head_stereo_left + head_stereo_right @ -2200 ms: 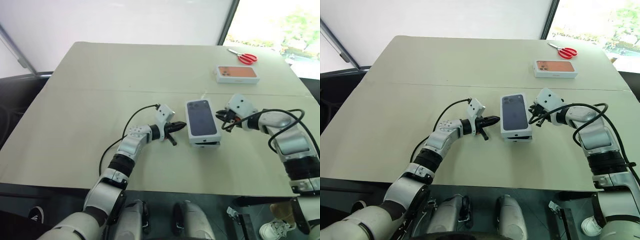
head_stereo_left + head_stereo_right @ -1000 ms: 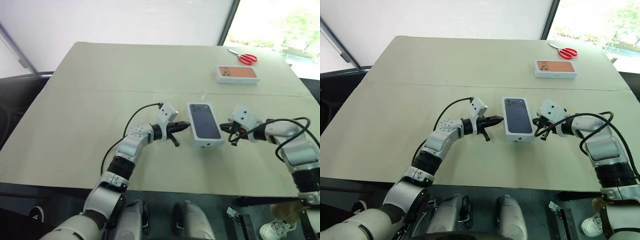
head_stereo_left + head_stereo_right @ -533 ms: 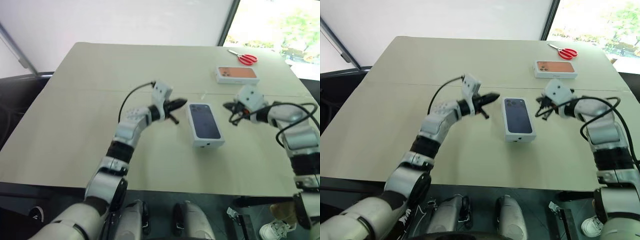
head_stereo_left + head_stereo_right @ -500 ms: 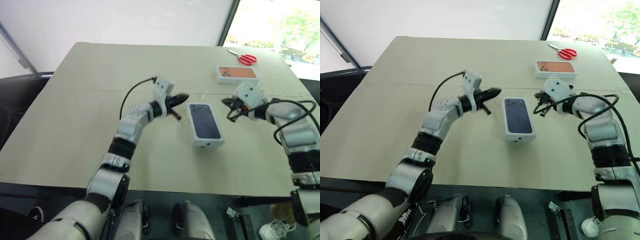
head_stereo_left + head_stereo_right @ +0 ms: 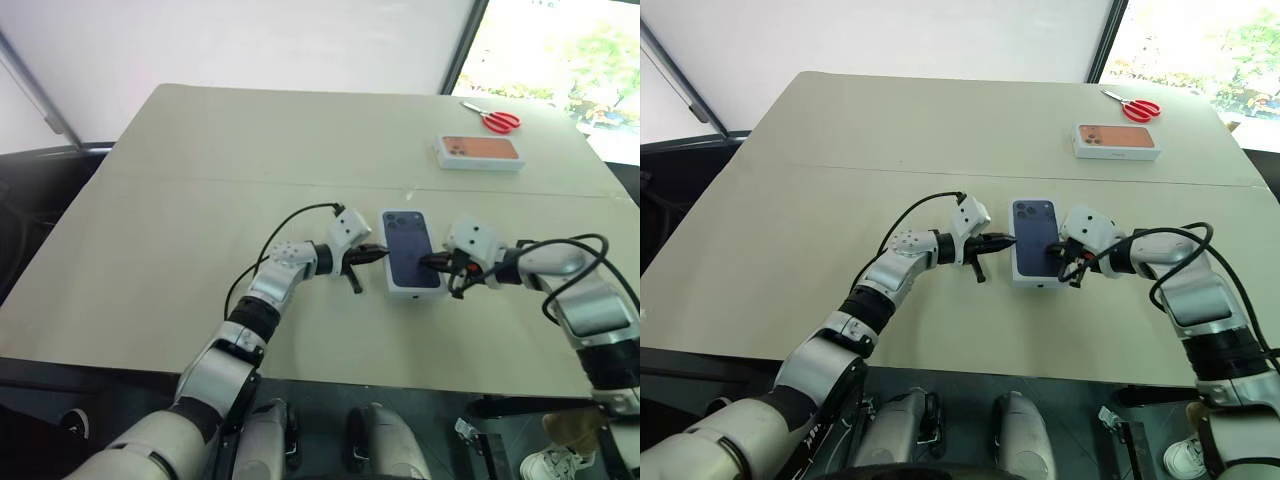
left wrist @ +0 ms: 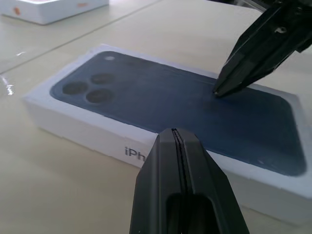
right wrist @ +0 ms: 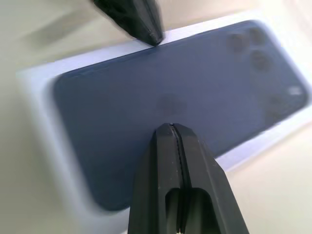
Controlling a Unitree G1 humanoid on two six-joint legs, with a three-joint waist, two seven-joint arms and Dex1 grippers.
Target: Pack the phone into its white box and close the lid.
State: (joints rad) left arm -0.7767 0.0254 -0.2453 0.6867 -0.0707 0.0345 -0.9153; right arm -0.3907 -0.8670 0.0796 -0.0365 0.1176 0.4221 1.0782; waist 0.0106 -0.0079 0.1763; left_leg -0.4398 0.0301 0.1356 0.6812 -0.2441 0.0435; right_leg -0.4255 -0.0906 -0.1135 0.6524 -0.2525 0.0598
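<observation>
Lid (image 5: 411, 252): closed white box, navy phone picture on top, mid-surface between both hands
Surface (image 5: 200, 190): beige; bright window behind
Left hand (image 5: 380, 255): pressed together
Right hand (image 5: 425, 263): pressed together, tip on lid
Count: two boxes, one scissors (image 5: 492, 120)

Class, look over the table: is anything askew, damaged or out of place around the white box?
Nothing stands out. The white box sits closed and flat on the table, its lid seated squarely, with both shut grippers, left and right, at its sides.

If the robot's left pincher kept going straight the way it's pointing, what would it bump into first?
Most likely the white box: the shut left gripper points at its long side from close by, with nothing between them. It may already be touching; depth is hard to judge.
</observation>
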